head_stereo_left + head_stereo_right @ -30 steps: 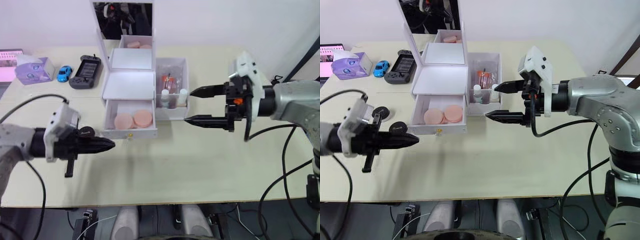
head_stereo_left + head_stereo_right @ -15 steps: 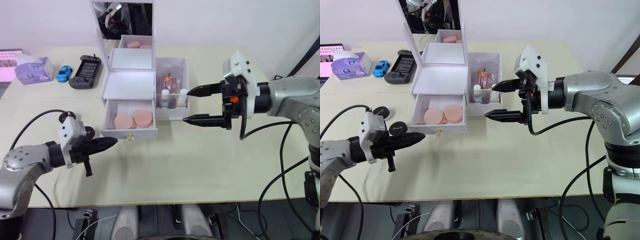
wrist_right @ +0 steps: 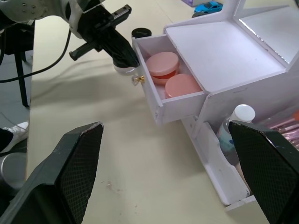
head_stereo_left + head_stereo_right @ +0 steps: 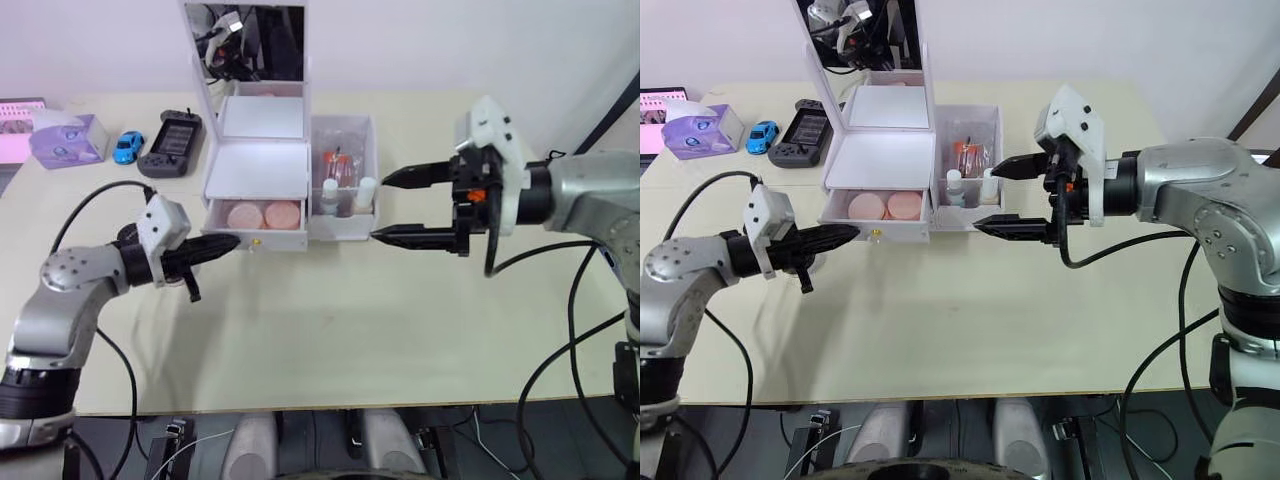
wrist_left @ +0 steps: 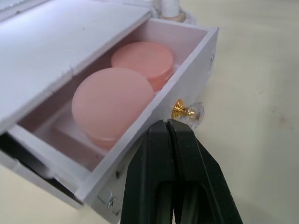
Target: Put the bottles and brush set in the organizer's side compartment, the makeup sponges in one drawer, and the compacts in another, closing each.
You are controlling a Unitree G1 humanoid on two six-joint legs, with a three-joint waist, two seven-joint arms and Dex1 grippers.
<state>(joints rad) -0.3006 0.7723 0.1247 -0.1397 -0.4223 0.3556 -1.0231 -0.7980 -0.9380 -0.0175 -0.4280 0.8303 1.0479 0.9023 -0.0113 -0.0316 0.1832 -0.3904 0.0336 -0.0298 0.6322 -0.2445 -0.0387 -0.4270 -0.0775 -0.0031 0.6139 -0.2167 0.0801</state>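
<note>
**Left arm set to push the sponge drawer shut**

The left end effector point(image 4: 225, 243) has its two black fingers pressed together into a single blunt tip, and that tip sits against the front panel of the lower drawer point(image 5: 187, 70), just beside the small gold knob point(image 5: 180, 110). Holding the fingers closed makes sense here: a narrow, rigid point is enough to push a drawer face, and nothing needs pinching. The left forearm lies low over the desk point(image 4: 330, 330), roughly level and pointed across the drawer's front, but a push toward the organizer should drive it in.

The drawer is part-way out of the white organizer point(image 4: 258, 170), with two pink makeup sponges point(image 4: 265, 214) lying side by side inside, one touching the other. The side compartment point(image 4: 345, 180) to the right already holds the bottles point(image 4: 346, 196) and the brush set point(image 4: 334, 165), standing upright against its walls.

The right end effector point(image 4: 400, 207) hovers near the side compartment with its fingers spread wide, gripping nothing, the arm reaching in level from the right. It seems parked clear so the drawer work is unobstructed.

Two dark compacts point(image 4: 795, 262) lie on the desk under the left arm, not yet stowed.
</note>
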